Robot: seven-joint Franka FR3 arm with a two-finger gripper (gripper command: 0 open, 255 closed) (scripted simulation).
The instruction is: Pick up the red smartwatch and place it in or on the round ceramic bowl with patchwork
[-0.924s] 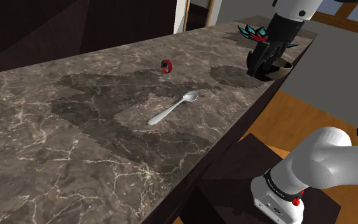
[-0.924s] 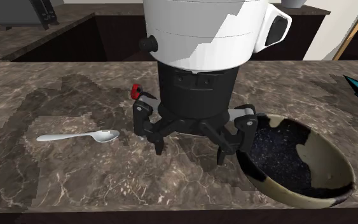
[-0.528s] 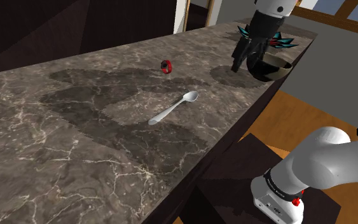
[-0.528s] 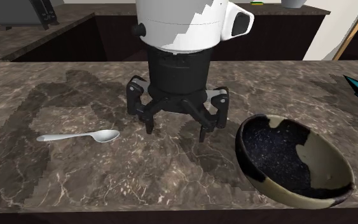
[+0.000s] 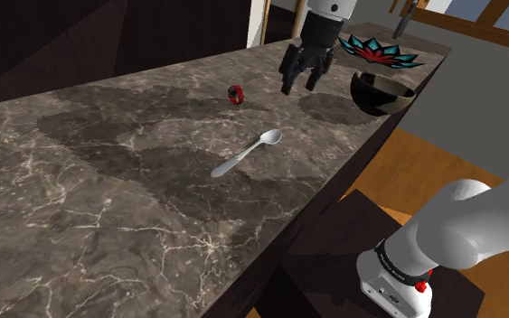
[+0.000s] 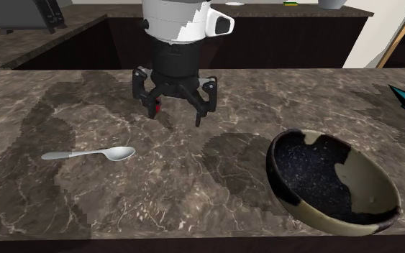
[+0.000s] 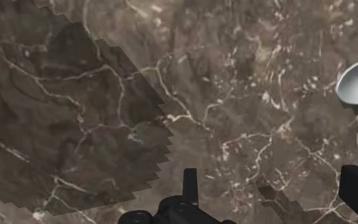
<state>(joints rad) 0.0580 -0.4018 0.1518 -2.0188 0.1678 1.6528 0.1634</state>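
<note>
Your gripper [image 5: 300, 83] has swung from the bowl [image 5: 376, 94] over towards the red smartwatch [image 5: 236, 93], jaws spread wide and empty. The smartwatch lies on the counter [image 5: 108, 181] near the gripper, ungrasped. Approach is nearly done, so line up and descend next.

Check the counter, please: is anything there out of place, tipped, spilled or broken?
Nothing looks spilled or broken. Only the round bowl with a dark inside and beige patches stands right at the edge of the dark marble counter, perhaps slightly over it. The silver spoon and the red smartwatch lie apart.
</note>
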